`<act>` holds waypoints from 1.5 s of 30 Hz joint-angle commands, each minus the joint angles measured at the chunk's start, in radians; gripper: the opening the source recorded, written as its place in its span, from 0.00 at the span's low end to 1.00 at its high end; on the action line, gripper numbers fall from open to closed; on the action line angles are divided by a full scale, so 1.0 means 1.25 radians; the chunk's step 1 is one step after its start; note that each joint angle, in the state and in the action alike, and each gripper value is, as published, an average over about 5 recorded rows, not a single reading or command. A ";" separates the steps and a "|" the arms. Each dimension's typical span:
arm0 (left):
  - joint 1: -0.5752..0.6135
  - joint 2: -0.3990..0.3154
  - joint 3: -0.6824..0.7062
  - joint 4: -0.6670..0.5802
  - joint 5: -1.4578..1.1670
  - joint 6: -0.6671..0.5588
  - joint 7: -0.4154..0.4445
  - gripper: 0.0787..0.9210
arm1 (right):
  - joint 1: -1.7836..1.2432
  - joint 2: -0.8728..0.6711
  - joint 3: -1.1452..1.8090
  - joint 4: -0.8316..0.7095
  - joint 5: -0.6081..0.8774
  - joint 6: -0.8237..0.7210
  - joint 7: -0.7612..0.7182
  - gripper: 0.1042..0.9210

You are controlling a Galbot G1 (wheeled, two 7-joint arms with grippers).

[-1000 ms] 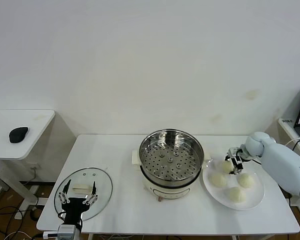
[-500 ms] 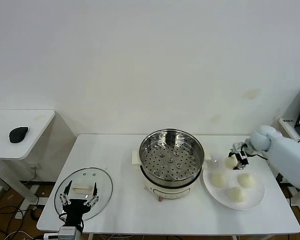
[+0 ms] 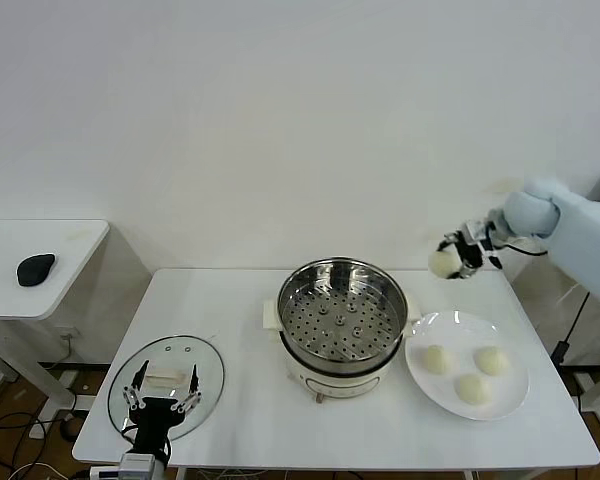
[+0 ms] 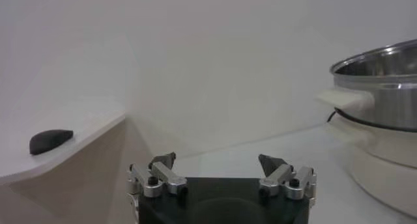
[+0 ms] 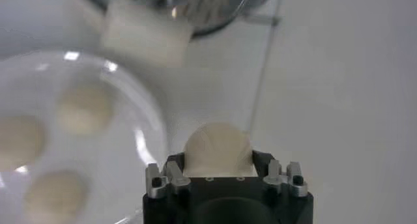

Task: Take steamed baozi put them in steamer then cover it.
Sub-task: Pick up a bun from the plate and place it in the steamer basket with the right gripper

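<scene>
Right gripper (image 3: 454, 256) pinches one steamed baozi (image 3: 443, 263), raised in the air, above and behind the white plate (image 3: 510, 393); three more baozi (image 3: 436, 360) lie on that plate below it. Steamer (image 3: 343, 325) sits below and to the left of the gripper, tray bare, uncovered. Left gripper (image 3: 160, 392) hangs fingers spread over the glass cover (image 3: 206, 368), which lies flat on the table (image 3: 250, 420) beneath it. Black mouse (image 3: 36, 268) on the side table, far from both.
</scene>
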 commanded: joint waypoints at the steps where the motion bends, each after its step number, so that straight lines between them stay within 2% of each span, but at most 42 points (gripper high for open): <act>1: -0.002 0.003 -0.001 0.001 -0.002 -0.001 0.000 0.88 | 0.181 0.127 -0.173 0.068 0.163 0.051 0.057 0.66; 8: -0.005 -0.006 -0.005 0.011 -0.001 -0.003 0.000 0.88 | 0.149 0.223 -0.231 0.098 0.140 0.122 0.093 0.67; 13: -0.004 -0.007 -0.013 0.009 -0.001 -0.004 0.000 0.88 | 0.113 0.283 -0.256 0.047 0.003 0.236 0.100 0.67; 22: -0.001 -0.016 -0.017 0.008 0.002 -0.006 -0.001 0.88 | 0.029 0.304 -0.213 -0.041 -0.261 0.371 0.133 0.67; 31: -0.006 -0.016 -0.016 0.012 0.004 -0.005 0.001 0.88 | -0.051 0.326 -0.164 -0.115 -0.365 0.419 0.163 0.68; 35: -0.004 -0.016 -0.017 0.007 0.005 -0.004 0.001 0.88 | -0.073 0.335 -0.152 -0.135 -0.369 0.427 0.171 0.69; 40: -0.003 -0.018 -0.018 0.007 0.006 -0.004 0.002 0.88 | -0.074 0.340 -0.145 -0.132 -0.359 0.433 0.188 0.81; 42: -0.002 -0.019 -0.018 0.006 0.007 -0.004 0.002 0.88 | -0.055 0.336 -0.149 -0.118 -0.331 0.428 0.189 0.85; 45: -0.001 -0.018 -0.019 0.002 0.007 -0.003 0.001 0.88 | 0.008 0.304 -0.171 -0.058 -0.220 0.357 0.152 0.88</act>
